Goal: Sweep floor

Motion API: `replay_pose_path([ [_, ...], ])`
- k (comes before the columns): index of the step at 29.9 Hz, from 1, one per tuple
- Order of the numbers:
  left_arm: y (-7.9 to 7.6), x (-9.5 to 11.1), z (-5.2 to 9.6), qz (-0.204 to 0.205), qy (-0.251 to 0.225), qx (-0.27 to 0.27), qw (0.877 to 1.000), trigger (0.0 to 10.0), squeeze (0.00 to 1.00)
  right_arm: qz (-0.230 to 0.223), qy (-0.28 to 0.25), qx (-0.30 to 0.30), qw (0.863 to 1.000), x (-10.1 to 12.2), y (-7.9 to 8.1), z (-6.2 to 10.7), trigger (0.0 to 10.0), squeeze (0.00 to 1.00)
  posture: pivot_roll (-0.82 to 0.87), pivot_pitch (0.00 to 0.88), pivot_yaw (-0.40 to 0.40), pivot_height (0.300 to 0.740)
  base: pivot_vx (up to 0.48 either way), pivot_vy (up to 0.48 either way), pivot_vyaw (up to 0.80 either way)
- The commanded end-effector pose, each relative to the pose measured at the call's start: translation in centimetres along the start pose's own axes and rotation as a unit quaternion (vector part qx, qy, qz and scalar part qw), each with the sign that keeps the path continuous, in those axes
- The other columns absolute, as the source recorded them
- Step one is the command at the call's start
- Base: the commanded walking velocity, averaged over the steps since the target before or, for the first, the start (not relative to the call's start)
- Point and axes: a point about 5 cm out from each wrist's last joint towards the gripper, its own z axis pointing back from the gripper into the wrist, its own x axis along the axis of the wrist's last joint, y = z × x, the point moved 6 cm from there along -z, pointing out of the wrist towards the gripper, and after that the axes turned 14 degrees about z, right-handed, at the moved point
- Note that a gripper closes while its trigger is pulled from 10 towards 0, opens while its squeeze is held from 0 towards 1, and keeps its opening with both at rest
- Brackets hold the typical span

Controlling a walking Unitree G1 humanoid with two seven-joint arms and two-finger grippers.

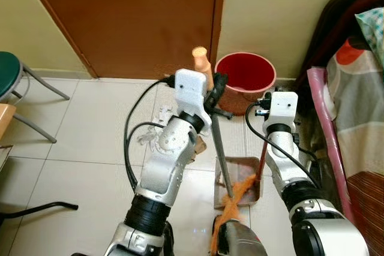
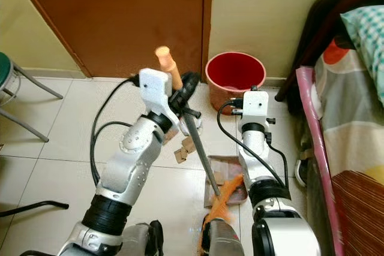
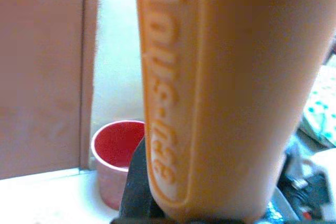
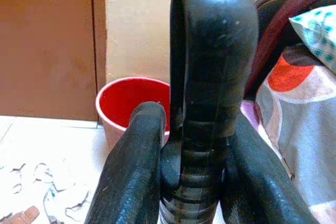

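Presently my left gripper is clamped on the orange broom handle, bristles resting in the dustpan below. My right gripper pinches the dustpan's black handle. Paper scraps lie near; beyond, a red bucket.

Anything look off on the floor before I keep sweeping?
Yes: brown scraps lie loose on the tiles beside the left arm, outside the dustpan, with pale torn bits nearer the door. The broom bristles rest in the pan, away from them. The red bucket stands upright.
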Motion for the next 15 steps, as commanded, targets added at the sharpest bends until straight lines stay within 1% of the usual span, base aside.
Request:
replay_pose_path([
  [1, -3.4, 4.7, -1.3, 0.047, -0.076, -0.044, 0.995, 10.0, 0.00, 0.001, 0.000, 0.003, 1.000, 0.1, 0.2, -0.1, 10.0, 0.00, 0.07, 0.232, 0.012, 0.740, 0.000, 0.000, 0.00],
  [3, -2.9, 6.1, -1.0, 0.037, -0.092, -0.039, 0.994, 10.0, 0.00, 0.002, -0.001, 0.004, 1.000, 0.1, 0.1, -0.2, 10.0, 0.00, 0.07, 0.232, 0.012, 0.740, 0.000, 0.000, 0.00],
  [4, -2.3, 7.3, -0.7, 0.025, -0.108, -0.031, 0.993, 10.0, 0.00, 0.003, -0.001, 0.004, 1.000, 0.1, 0.1, -0.2, 10.0, 0.00, 0.07, 0.227, 0.009, 0.740, 0.000, 0.000, 0.00],
  [6, -1.4, 8.7, -0.5, 0.006, -0.124, -0.022, 0.992, 10.0, 0.00, 0.005, 0.001, 0.005, 1.000, 0.1, 0.0, -0.3, 10.0, 0.00, 0.07, 0.219, 0.004, 0.740, 0.000, 0.000, 0.00],
  [8, -0.9, 9.9, -0.2, -0.010, -0.140, -0.016, 0.990, 10.0, 0.00, 0.006, 0.000, 0.005, 1.000, 0.1, 0.0, -0.2, 10.0, 0.00, 0.07, 0.219, 0.004, 0.740, 0.000, 0.000, 0.00],
  [11, 0.0, 12.1, 0.1, -0.022, -0.164, 0.000, 0.986, 10.0, 0.00, 0.006, 0.000, 0.017, 1.000, -0.1, 0.0, -0.2, 10.0, 0.00, 0.08, 0.198, -0.007, 0.740, 0.000, 0.000, 0.00],
  [12, 0.2, 13.1, 0.2, -0.029, -0.174, 0.004, 0.984, 10.0, 0.00, 0.009, 0.002, 0.017, 1.000, -0.2, -0.1, -0.3, 10.0, 0.00, 0.08, 0.190, -0.010, 0.740, 0.000, 0.000, 0.00],
  [15, 0.6, 14.1, 0.3, -0.033, -0.185, 0.013, 0.982, 10.0, 0.00, 0.007, 0.003, 0.018, 1.000, -0.3, -0.3, -0.4, 10.0, 0.00, 0.08, 0.172, -0.015, 0.740, 0.000, 0.000, 0.00],
])
